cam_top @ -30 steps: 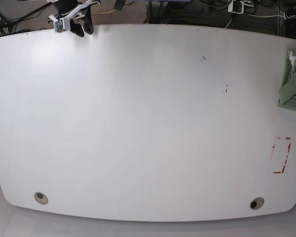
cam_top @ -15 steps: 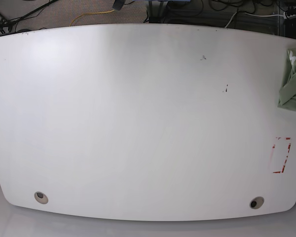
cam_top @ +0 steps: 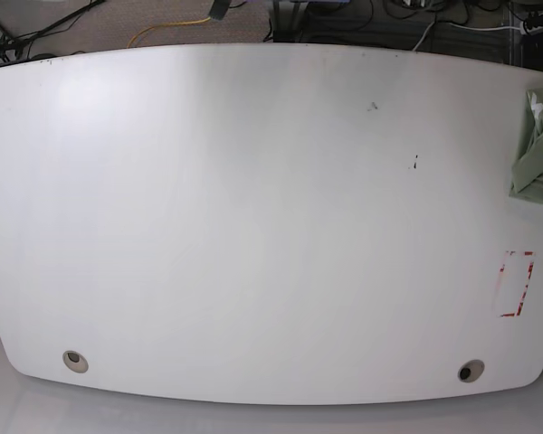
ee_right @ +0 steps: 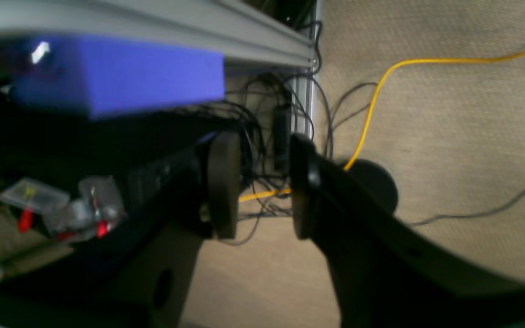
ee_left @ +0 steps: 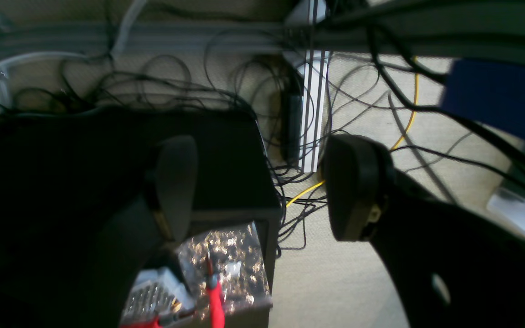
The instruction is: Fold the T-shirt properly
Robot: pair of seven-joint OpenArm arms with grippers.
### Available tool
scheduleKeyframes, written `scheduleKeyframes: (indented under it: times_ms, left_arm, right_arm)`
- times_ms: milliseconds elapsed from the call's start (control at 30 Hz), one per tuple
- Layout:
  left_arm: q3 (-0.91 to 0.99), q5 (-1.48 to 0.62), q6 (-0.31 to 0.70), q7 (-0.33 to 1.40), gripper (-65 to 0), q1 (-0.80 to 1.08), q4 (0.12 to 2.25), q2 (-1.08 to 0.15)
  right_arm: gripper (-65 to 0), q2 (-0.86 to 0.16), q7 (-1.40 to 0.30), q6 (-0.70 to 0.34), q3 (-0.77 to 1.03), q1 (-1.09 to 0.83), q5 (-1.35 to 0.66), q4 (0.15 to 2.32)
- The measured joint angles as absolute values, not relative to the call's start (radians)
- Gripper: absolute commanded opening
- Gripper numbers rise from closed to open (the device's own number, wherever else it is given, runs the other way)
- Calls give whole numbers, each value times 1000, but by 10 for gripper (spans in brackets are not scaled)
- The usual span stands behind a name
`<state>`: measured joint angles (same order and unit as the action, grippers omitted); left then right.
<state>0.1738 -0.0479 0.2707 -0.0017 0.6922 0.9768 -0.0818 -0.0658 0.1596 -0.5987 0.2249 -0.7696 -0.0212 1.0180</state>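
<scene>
1. Near: worktop [cam_top: 253, 235] bare in front of me; neither tool over it.
2. Shirt [cam_top: 536, 145] bunched at the worktop's edge, on the base view's right, my left arm's side; long axis unclear.
3. Far: left tool [ee_left: 262, 187] spread wide, right tool [ee_right: 258, 182] narrowly parted; both grasp nothing, both over the floor behind.

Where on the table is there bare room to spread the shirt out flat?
Nearly the whole white table is bare, from its left edge across to the red marking. Only the far right edge is taken, where the bunched T-shirt lies, partly out of frame.
</scene>
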Motion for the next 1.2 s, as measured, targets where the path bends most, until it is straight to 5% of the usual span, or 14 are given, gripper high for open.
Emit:
scheduleKeyframes:
  times_ms: [467, 600, 733, 1200]
  left_arm:
    - [158, 105, 271, 5, -249, 254, 301, -89]
    - [158, 109, 258, -9, -249, 219, 266, -92]
    - [158, 139, 130, 7, -249, 200, 249, -86]
    - [159, 165, 82, -2, -249, 152, 212, -48]
  right_arm:
    - [-472, -137, 154, -469, 212, -419, -4, 545]
    - [-472, -160, 156, -470, 212, -344, -4, 422]
    - [-472, -166, 161, -468, 212, -314, -5, 381]
    - [-471, -168, 150, -419, 212, -273, -4, 331]
